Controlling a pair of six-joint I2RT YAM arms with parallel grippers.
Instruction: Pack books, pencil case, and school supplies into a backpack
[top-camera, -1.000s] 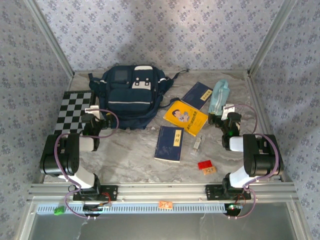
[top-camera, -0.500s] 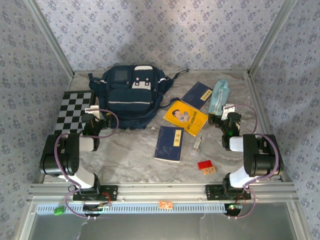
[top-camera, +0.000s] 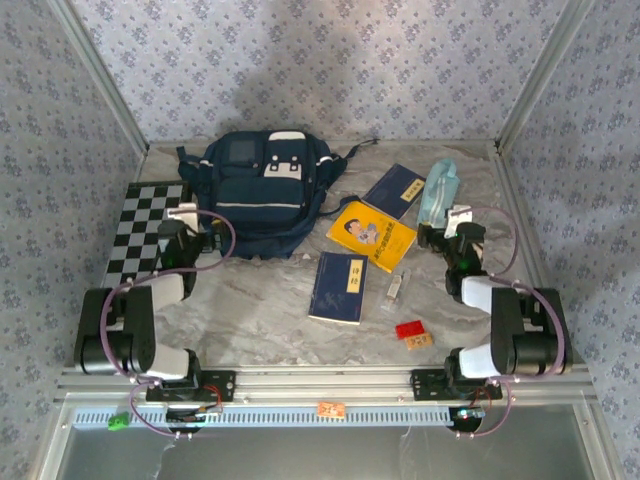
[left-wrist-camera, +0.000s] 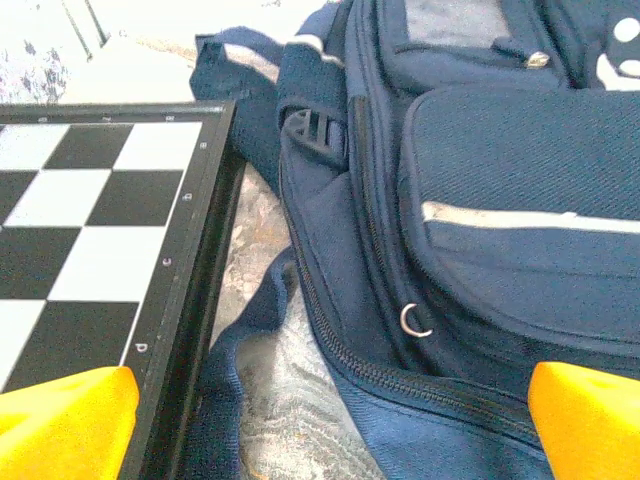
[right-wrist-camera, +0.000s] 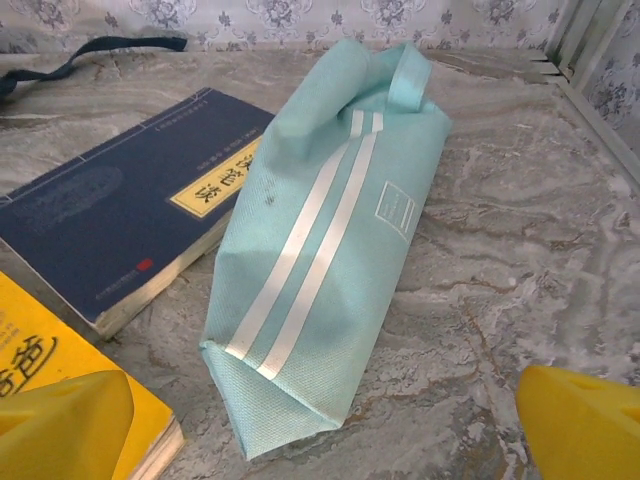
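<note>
1. Fingers on both arms are empty: the left fingers (left-wrist-camera: 60, 420) stand wide apart, and so do the right fingers (right-wrist-camera: 60, 425).
2. The large navy blue fabric backpack (left-wrist-camera: 500, 200) lies just ahead of the left fingers. Its zip looks closed, and a small metal ring pull (left-wrist-camera: 415, 320) sits between the tips. The black-and-white checkered board (left-wrist-camera: 90, 220) is to their left.
3. The soft pale teal fabric pencil case (right-wrist-camera: 320, 250) lies on the marbled desk (right-wrist-camera: 520, 280) straight ahead of the right fingers. It rests against a thin dark navy paperback book (right-wrist-camera: 120, 210), and a bright yellow paperback book (right-wrist-camera: 30, 330) is by the left tip.
4. The likely step is lifting the case: close across its narrow middle, clear of the book's edge.
</note>
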